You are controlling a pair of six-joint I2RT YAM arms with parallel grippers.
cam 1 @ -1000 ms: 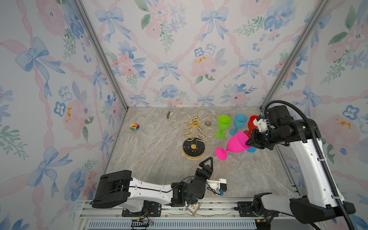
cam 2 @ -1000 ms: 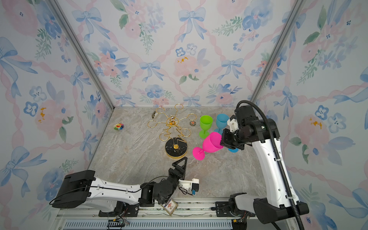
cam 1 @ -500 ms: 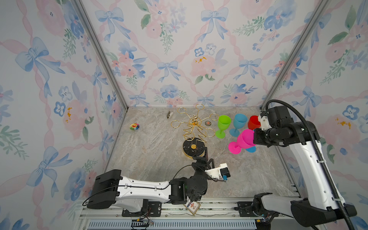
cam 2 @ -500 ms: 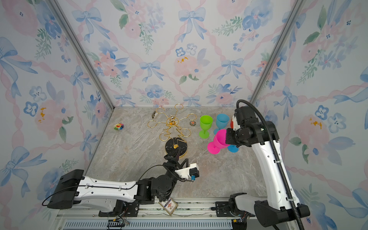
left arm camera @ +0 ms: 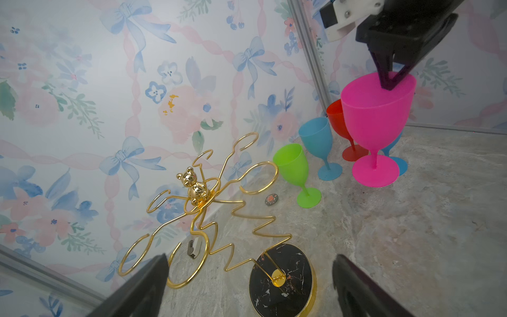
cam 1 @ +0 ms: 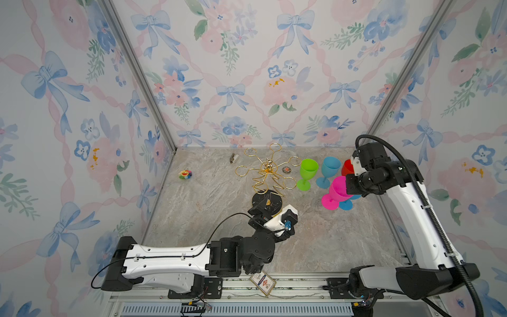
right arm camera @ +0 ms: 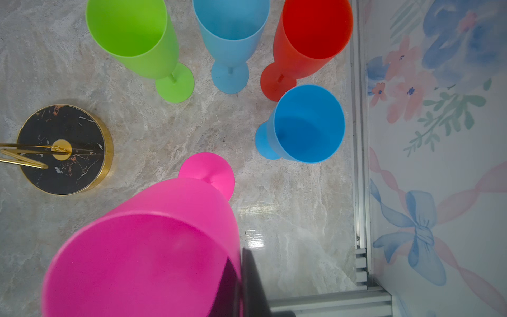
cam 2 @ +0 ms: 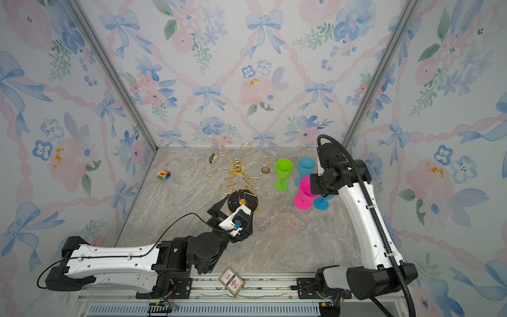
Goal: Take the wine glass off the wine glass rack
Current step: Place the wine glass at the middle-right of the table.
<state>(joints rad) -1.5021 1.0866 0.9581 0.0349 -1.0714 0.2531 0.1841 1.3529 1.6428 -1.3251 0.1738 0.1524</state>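
Wine glass [cam 1: 338, 189] off the wine glass rack [cam 1: 267, 175]
right gripper's [left arm camera: 389, 82] clamped on its pink rim, left gripper [left arm camera: 250, 258] spread wide open near the rack's base.

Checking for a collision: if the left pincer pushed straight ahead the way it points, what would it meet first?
Most likely the gold wire arms of the wine glass rack, just ahead of the open left pincer; depth is unclear.
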